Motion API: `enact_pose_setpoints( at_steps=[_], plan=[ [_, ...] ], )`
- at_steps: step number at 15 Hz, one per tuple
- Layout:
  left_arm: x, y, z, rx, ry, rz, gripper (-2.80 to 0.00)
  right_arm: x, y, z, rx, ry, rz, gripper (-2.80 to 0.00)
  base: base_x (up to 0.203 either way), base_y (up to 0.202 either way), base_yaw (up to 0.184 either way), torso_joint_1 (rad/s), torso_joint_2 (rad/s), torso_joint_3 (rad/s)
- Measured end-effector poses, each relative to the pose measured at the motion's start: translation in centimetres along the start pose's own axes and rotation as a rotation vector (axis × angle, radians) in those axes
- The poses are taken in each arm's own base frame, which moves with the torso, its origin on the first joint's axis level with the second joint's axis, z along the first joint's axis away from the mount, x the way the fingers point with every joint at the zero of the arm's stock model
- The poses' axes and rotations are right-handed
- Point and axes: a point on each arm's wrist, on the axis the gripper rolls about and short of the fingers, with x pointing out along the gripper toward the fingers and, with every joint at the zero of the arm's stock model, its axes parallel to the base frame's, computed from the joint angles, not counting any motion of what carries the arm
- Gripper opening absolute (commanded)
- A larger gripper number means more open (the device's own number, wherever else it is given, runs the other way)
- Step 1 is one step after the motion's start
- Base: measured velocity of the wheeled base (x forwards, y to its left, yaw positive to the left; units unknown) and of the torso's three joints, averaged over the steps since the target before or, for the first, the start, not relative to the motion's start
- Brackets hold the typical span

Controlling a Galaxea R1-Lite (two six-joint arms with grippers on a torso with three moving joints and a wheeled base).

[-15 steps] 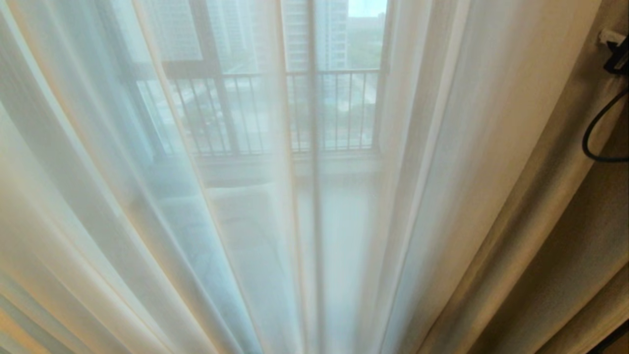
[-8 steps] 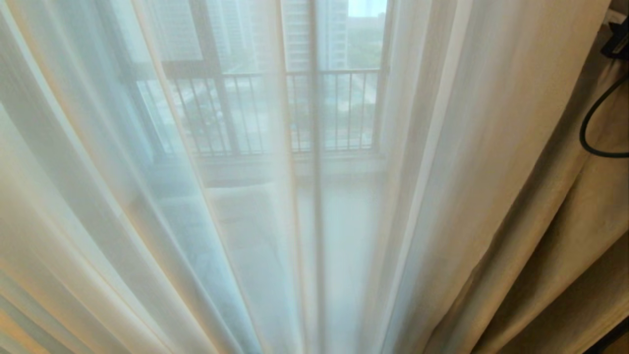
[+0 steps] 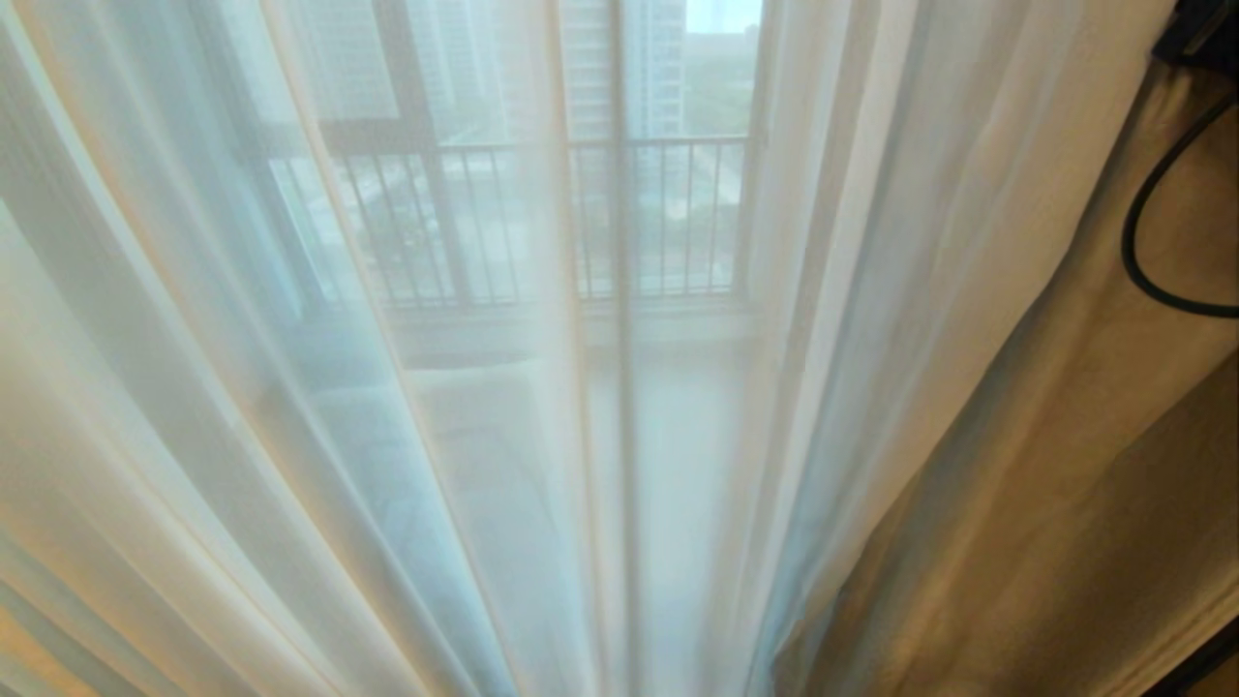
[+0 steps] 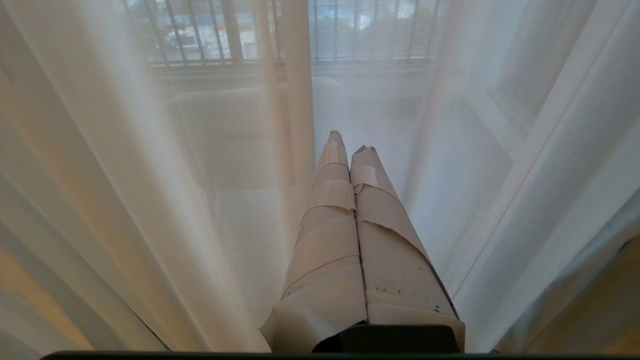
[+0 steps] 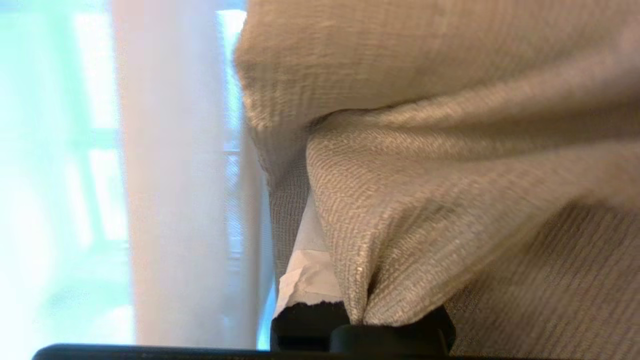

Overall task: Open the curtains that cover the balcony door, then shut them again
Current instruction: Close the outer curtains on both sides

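Observation:
Thin white sheer curtains hang across most of the head view. A thick beige drape slants along the right side. Through the sheers shows the slim dark frame of the balcony door. In the right wrist view my right gripper is shut on a fold of the beige drape. One taped finger shows beside the cloth; the other is hidden under it. A black part of the right arm sits in the top right corner. My left gripper is shut and empty, pointing at the sheers from close by.
A black cable loops in front of the drape at the right edge. Beyond the glass stands a balcony railing with dark vertical bars, and buildings lie farther off. Fabric folds fill the view on both sides.
The black part of the right arm has risen toward the top right corner. The beige drape has been drawn with it, and its folds now slant tighter across the right side.

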Motion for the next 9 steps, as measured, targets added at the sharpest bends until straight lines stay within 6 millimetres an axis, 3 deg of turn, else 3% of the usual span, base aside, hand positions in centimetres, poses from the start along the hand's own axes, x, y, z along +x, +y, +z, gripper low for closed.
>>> enact_pose_setpoints(
  at_steps=[9],
  plan=[
    [0.0, 0.0, 0.0, 0.0, 0.0, 0.0, -2.8, 0.6, 7.1, 0.0, -0.036, -0.035, 0.221, -2.8, 0.0, 0.0, 0.0, 0.0, 0.0, 0.0]
  ],
)
